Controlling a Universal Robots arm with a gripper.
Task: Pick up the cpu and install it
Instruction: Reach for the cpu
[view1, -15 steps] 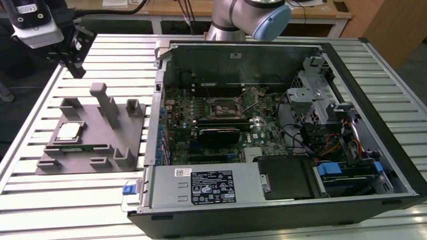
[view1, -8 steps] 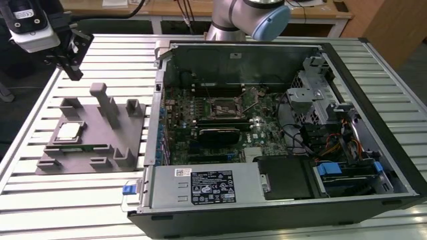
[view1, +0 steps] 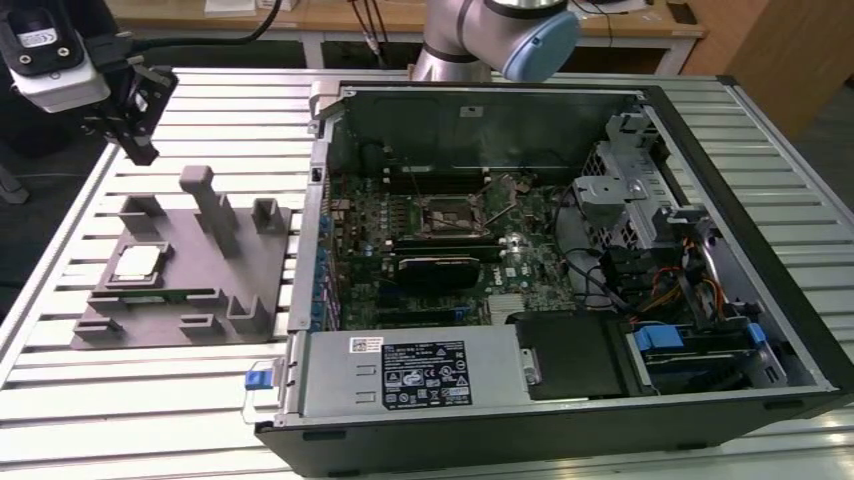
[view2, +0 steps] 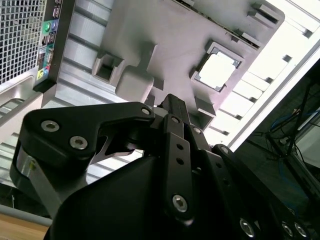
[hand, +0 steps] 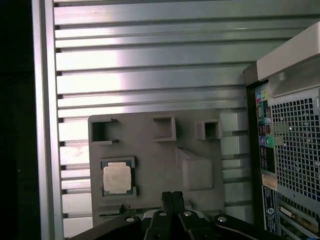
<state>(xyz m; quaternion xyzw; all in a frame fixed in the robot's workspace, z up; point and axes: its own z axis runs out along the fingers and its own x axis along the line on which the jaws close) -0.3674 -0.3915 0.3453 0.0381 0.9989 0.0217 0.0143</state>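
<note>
On slatted metal desk (view1: 134, 400), cpu (view1: 138, 263) sits in grey tray (view1: 160, 330) beside open computer case (view1: 467, 130). Empty pincer (view1: 139, 152) hangs above tray, tips pressed together.

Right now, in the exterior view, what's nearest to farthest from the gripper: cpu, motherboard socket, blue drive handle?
1. The cpu, on the grey tray beneath the gripper.
2. The motherboard socket, in the middle of the case.
3. The blue drive handle, at the exterior view's right.
</note>
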